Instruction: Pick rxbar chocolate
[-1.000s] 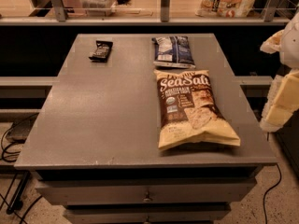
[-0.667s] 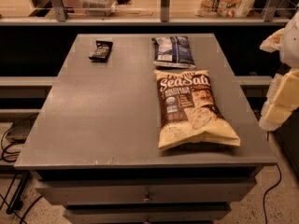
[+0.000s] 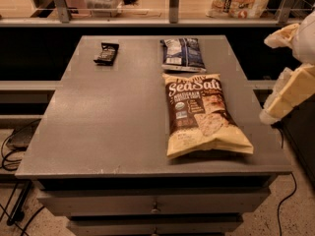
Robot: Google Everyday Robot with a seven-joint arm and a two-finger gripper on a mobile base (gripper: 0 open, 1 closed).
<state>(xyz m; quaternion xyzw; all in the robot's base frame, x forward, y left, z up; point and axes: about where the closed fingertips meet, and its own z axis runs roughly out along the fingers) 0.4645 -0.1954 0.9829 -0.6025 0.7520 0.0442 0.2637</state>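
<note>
Change: only the gripper (image 3: 273, 75) has shifted and turned slightly, still at the right edge of the frame, beside the counter (image 3: 113, 127).
Fingers: spread apart, holding nothing.
Snack bar (image 3: 106, 53): lies flat in the upper left of the counter, well apart from both bags.
Bar's long axis: runs up the frame, top end leaning slightly right.
</note>
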